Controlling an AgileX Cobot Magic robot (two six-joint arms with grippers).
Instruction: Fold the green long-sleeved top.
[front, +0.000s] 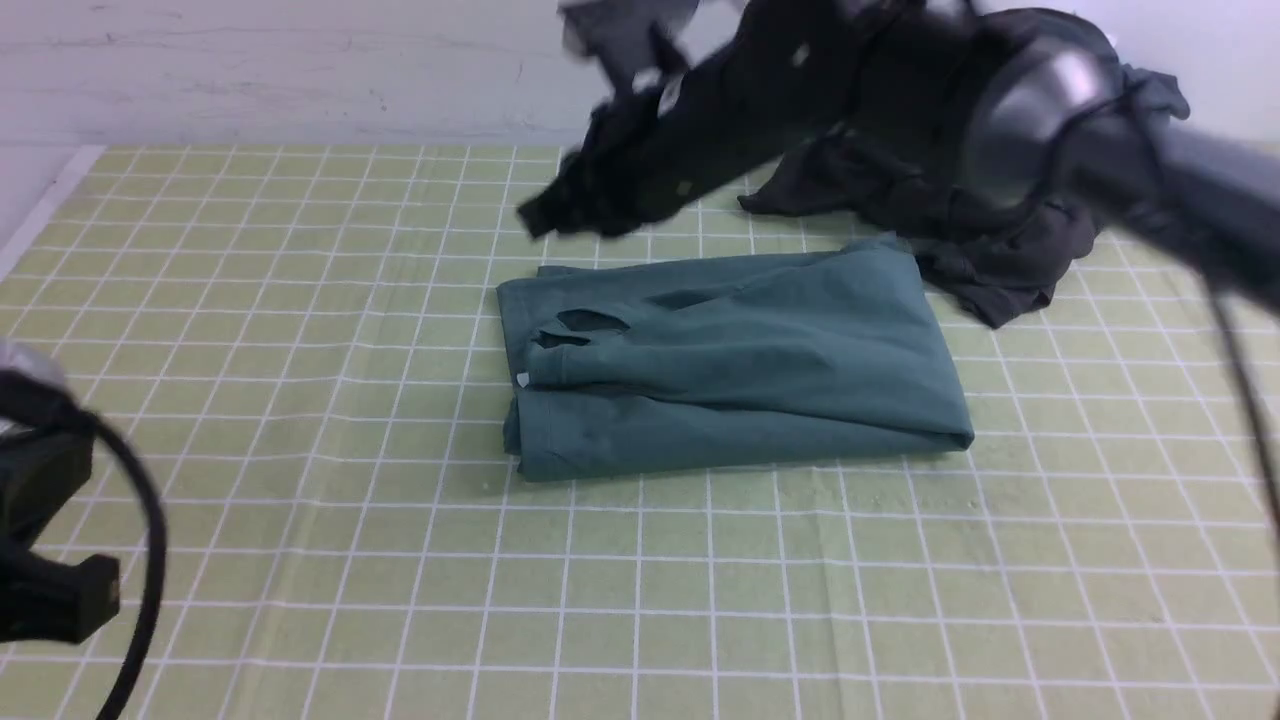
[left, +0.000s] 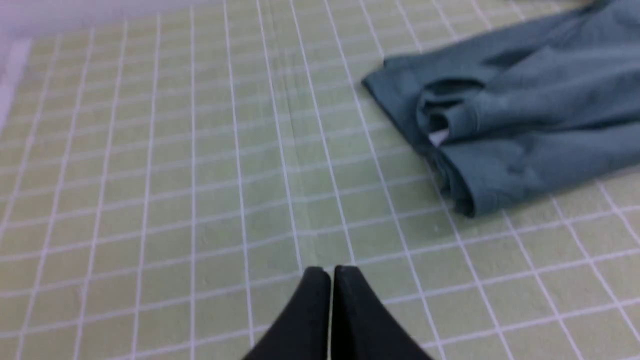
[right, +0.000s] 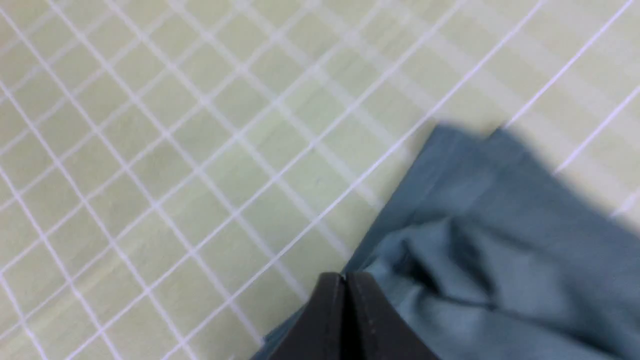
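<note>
The green long-sleeved top (front: 730, 360) lies folded into a rough rectangle in the middle of the mat, its neck opening and white label toward its left end. In the left wrist view the top (left: 510, 115) is off to one side. My left gripper (left: 331, 270) hovers over bare mat, apart from it, jaws shut on nothing. My right gripper (right: 345, 276) is also shut and empty, above an edge of the top (right: 500, 240) near one corner. In the front view the right arm (front: 1060, 110) reaches blurred across the back, and its gripper (front: 535, 218) hangs near the top's back left corner.
A charcoal-grey clothes heap (front: 980, 240) lies at the back right, touching the top's far right corner. The pale green gridded mat (front: 300, 400) covers the table. A white wall runs along the back. My left arm (front: 50, 560) sits low at the front left.
</note>
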